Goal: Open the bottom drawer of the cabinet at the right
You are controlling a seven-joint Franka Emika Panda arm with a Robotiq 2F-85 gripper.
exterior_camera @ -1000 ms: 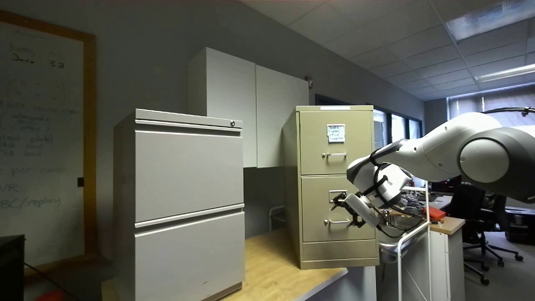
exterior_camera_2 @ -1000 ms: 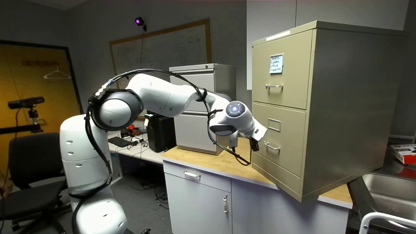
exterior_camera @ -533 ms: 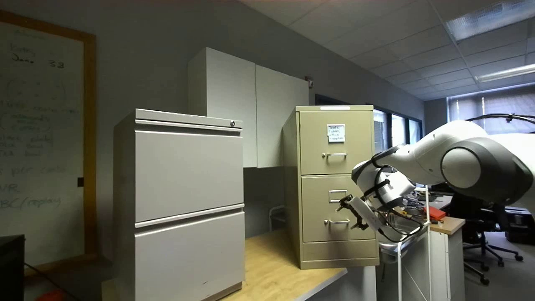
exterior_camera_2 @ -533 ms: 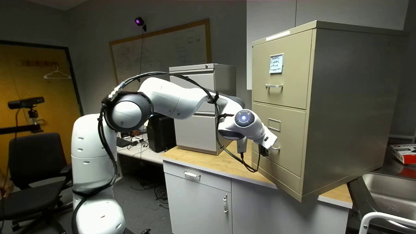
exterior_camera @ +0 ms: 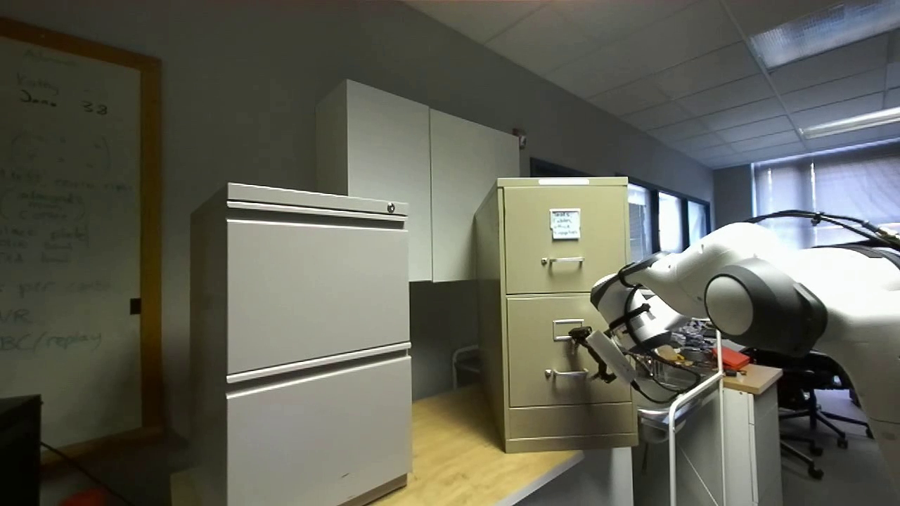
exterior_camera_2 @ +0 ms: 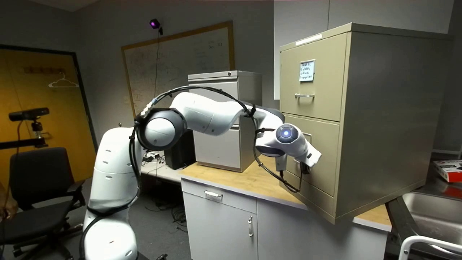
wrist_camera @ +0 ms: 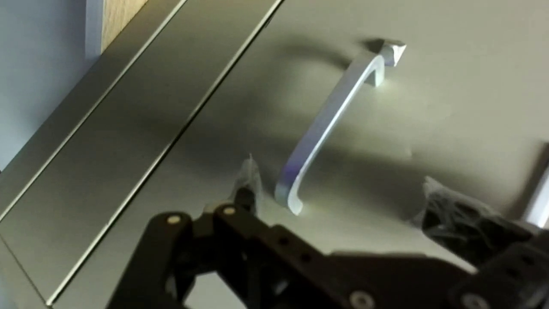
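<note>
The beige-tan filing cabinet (exterior_camera: 492,316) stands on the wooden counter; it also shows in an exterior view (exterior_camera_2: 389,119). Its bottom drawer (exterior_camera: 529,351) is shut and fills most of the wrist view (wrist_camera: 454,107). The drawer's silver handle (exterior_camera: 566,373) shows whole in the wrist view (wrist_camera: 328,113), but is mostly behind the gripper in an exterior view (exterior_camera_2: 296,161). My gripper (exterior_camera: 589,357) is open and empty in front of the drawer. In the wrist view (wrist_camera: 339,177), the handle's near end lies between the fingertips, closer to the left one. I cannot tell whether they touch it.
A pale grey two-drawer cabinet (exterior_camera: 316,295) shares the counter (exterior_camera_2: 249,178). White wall cupboards (exterior_camera: 394,183) hang behind. A sink (exterior_camera_2: 433,213) and a white metal rail (exterior_camera_2: 429,241) stand beside the tan cabinet. A label frame (exterior_camera: 568,329) sits above the handle.
The arm has reached forward and its elbow has dropped. In an exterior view the gripper has moved right, to the drawer front, and now covers most of the handle. The drawer has not moved.
</note>
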